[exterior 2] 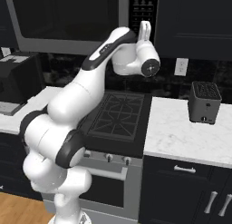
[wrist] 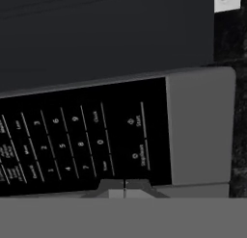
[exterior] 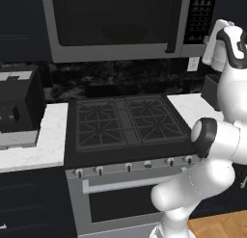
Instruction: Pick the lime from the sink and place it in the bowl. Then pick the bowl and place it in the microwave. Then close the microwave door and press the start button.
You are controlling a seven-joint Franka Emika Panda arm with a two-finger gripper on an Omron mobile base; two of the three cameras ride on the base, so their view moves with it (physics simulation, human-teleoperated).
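The gripper [wrist: 124, 184] sits right up against the microwave's black button panel [wrist: 87, 136], its two dark fingertips pressed together with no gap between them and nothing held. In the hand view the panel appears rolled on its side, showing number keys and small labels that are blurred, with one reading Start near the tips. From the right base view the white hand reaches up to the panel [exterior 2: 144, 10] at the right end of the microwave [exterior 2: 68, 19], and the fingers themselves are hidden behind the hand. In the left base view the microwave door [exterior: 113, 20] is shut flat in its grey frame, its one large dark window too dark to see through, so the inside cannot be made out. Below it lies one black stove [exterior: 128, 124] with two grate sections and a row of knobs along the front. A white marble tabletop [exterior 2: 190, 132] carries one small grey toaster [exterior 2: 205, 101]. One white wall outlet [exterior 2: 181, 66] shows on the dark backsplash. A dark boxy appliance [exterior: 17, 104] at the left is cut off by the frame edge
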